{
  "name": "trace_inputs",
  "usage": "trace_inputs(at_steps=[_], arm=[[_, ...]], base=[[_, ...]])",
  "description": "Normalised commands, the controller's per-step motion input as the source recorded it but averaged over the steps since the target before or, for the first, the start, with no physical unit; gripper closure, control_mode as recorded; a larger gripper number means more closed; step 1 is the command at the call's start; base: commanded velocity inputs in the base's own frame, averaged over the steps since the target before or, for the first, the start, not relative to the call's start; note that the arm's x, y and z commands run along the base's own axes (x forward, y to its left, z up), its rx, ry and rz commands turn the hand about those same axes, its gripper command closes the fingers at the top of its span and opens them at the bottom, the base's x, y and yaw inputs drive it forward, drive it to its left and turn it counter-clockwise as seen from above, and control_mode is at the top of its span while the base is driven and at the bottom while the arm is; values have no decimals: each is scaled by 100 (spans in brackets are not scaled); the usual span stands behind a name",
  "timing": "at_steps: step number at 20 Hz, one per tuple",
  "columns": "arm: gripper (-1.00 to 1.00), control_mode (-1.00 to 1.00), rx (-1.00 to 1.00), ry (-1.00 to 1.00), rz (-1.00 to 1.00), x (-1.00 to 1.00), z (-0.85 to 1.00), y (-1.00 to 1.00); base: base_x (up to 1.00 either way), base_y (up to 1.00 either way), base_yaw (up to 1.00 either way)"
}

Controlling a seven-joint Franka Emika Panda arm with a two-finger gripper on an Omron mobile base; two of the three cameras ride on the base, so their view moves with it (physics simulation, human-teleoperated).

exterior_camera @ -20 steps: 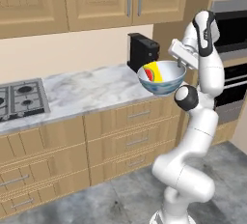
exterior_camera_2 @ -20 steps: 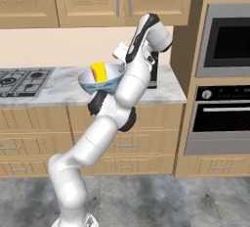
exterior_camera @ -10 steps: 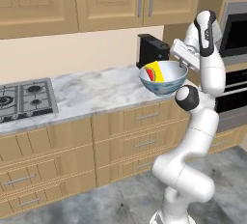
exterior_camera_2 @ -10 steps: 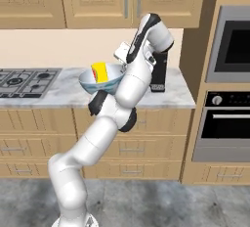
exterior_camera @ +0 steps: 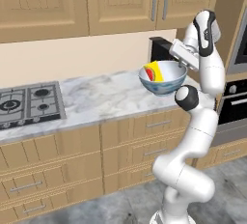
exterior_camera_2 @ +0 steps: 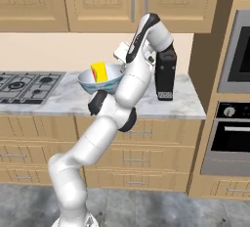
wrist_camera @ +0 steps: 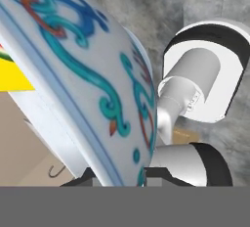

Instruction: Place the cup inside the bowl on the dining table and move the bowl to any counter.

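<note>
The end effector (exterior_camera: 182, 63) grips the rim of the bowl (exterior_camera: 163, 78), holding it in the air above the counter (exterior_camera: 96, 100), the cup (exterior_camera: 153, 71) lying inside it.

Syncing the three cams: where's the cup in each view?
Left base view: cup upper right of centre, inside the bowl.
Right base view: cup left of centre, in the bowl.
Hand view: yellow sliver at left edge.
Shared landmark: the bowl.
</note>
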Motion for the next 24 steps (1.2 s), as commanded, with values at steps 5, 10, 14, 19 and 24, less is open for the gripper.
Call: trace_inputs(at_steps=[5,10,14,19,24], arm=[[100,100,0,0,0,0,0,0],[100,100,0,0,0,0,0,0],[100,100,0,0,0,0,0,0],[100,100,0,0,0,0,0,0],[100,100,0,0,0,0,0,0]], base=[[16,12,2],[0,6,0],[0,0,0],[17,0,0],[55,7,0]])
